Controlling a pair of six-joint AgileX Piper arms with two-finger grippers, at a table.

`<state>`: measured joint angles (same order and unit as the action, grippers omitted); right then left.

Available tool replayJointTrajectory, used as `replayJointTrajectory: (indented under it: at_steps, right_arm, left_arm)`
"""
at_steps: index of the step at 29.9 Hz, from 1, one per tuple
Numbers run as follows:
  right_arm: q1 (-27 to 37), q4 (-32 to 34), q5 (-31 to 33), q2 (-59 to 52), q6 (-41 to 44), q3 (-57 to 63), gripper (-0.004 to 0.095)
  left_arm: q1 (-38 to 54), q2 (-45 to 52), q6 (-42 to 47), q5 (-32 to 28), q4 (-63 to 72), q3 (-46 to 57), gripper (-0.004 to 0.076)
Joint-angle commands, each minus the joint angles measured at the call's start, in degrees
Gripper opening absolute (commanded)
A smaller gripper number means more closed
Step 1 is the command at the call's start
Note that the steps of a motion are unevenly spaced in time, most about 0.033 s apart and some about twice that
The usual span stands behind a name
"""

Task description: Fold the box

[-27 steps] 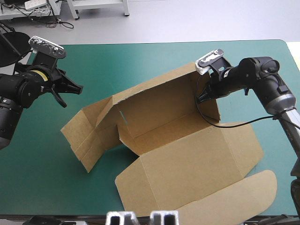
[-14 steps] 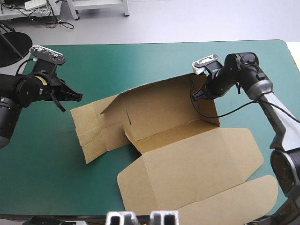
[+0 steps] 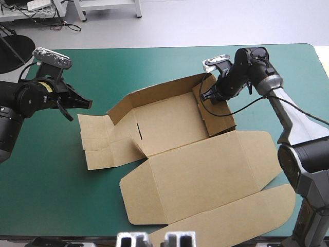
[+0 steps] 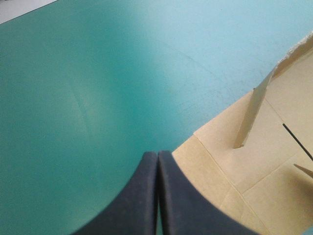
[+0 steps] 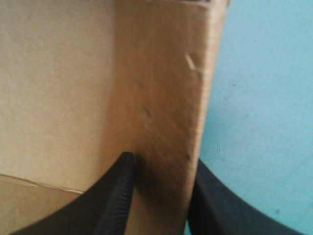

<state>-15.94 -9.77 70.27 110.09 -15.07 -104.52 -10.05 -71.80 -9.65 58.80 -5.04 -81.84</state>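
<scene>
High view: brown box (image 3: pixel 195 170) half-raised, my right gripper (image 3: pixel 212 95) at its end wall (image 3: pixel 218 116)

The box sprawls across the middle and lower right of the frame on the teal-green cover (image 3: pixel 46 180), back wall up, lid flat toward the bottom edge. My right gripper, upper right of centre, is opening around the upright end wall. My left gripper (image 3: pixel 85 103), at the left, is closed on nothing, just off the flat side flaps (image 3: pixel 97 144). I judge the board light and stiff, springy at its creases, best gripped near a free edge. Only my right wrist view shows a finger (image 5: pixel 115 196) on each side of the wall; only my left wrist view shows that arch empty
</scene>
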Motion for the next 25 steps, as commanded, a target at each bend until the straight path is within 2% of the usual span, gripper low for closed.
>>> replayJointTrajectory:
  at_steps: [1,3,5,15,25]
  right_arm:
    - [-0.2,-1.7,1.5,-3.9,0.6,-7.0,0.0568]
    - [-0.2,-2.0,1.5,-5.3,0.6,-9.2,0.0658]
    - [-0.2,-1.7,1.5,-6.6,0.5,-10.5,0.0691]
    - [-0.2,-1.4,1.5,-8.1,1.2,-9.9,0.0691]
    - [-0.2,1.1,1.5,-6.9,0.4,6.5,0.0691]
  left_arm:
    - [0.2,1.4,0.6,-3.4,-1.7,-1.9,-0.0010]
    - [0.2,1.4,0.6,-3.4,-2.3,-1.9,-0.0010]
    - [0.2,1.4,0.6,-3.4,-2.3,-1.9,-0.0010]
    - [0.2,1.4,0.8,-3.4,-2.7,-1.9,-0.0010]
    - [0.2,1.4,1.7,-3.6,-2.3,-1.9,-0.0010]
